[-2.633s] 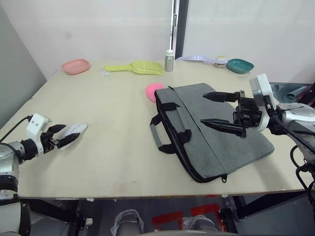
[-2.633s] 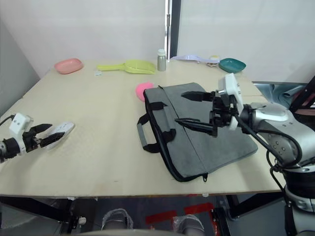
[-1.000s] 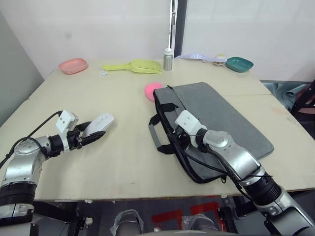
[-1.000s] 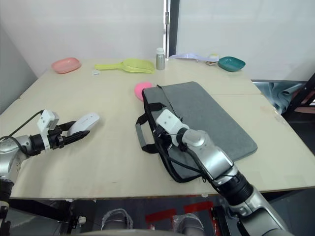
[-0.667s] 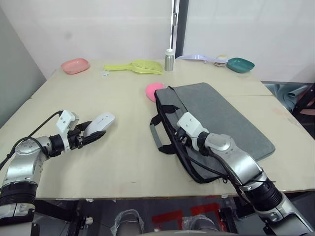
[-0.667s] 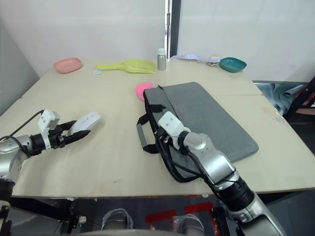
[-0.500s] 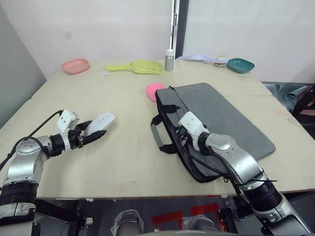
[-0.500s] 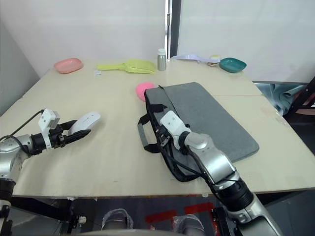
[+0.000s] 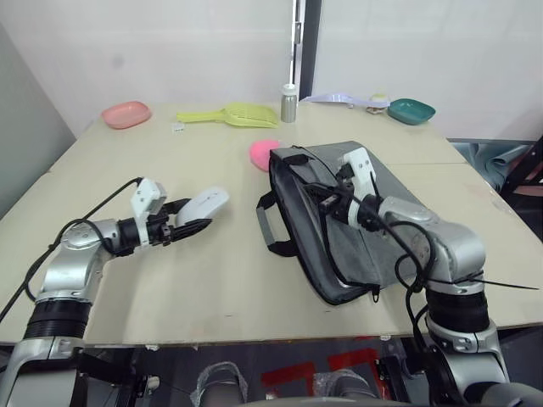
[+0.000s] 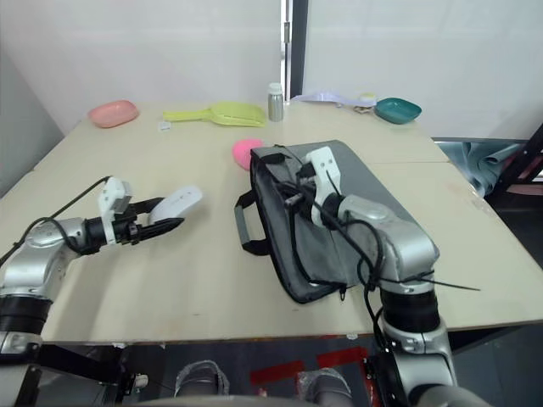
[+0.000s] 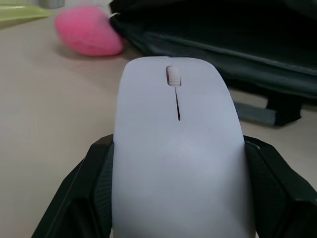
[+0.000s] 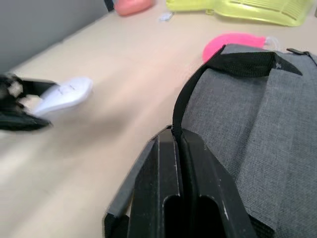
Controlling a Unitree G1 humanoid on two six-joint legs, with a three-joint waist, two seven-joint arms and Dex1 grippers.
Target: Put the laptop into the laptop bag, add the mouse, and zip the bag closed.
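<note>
My left claw is closed on the smooth, glossy white oval mouse, holding it above the pale wooden surface at about nine o'clock from the flat grey fabric laptop bag with black trim. My right claw has its two black fingers pressed together on the black-trimmed edge of the bag's top flap, lifting the flap of the soft woven case so its mouth opens. A soft pink rounded lump lies at the bag's eleven o'clock corner.

Bare table is lying open between the mouse and the laptop bag — only the bag's strap handle is jutting into it.
</note>
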